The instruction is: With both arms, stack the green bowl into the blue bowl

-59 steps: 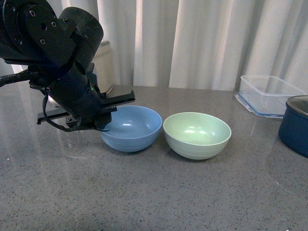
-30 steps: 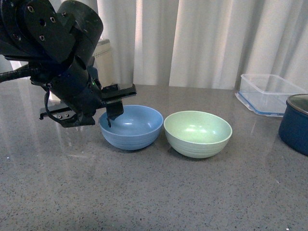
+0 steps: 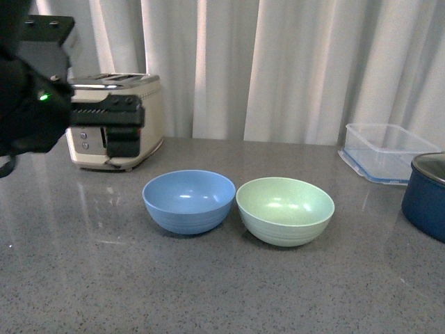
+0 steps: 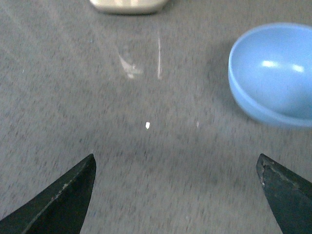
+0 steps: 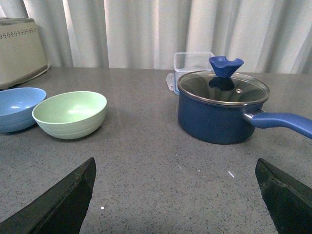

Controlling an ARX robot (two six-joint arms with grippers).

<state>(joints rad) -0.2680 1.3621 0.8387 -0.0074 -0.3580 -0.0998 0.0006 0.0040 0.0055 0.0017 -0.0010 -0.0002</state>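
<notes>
The blue bowl (image 3: 189,200) and the green bowl (image 3: 285,210) sit upright side by side on the grey counter, rims nearly touching, blue on the left. Both are empty. My left gripper (image 3: 118,132) hangs open, raised to the left of the blue bowl and apart from it. In the left wrist view the blue bowl (image 4: 275,73) lies off to one side of the open left gripper (image 4: 176,195), with bare counter between the fingers. The right wrist view shows the green bowl (image 5: 70,114) and blue bowl (image 5: 19,108) far from the open, empty right gripper (image 5: 175,195). The right gripper is out of the front view.
A cream toaster (image 3: 115,122) stands at the back left behind my left gripper. A clear plastic container (image 3: 389,145) and a dark navy pot (image 3: 425,195) are at the right. The pot (image 5: 219,112) has a glass lid and a long handle.
My left gripper has lifted away from the blue bowl's left rim and drawn back up and to the left. The bowls stay side by side.
</notes>
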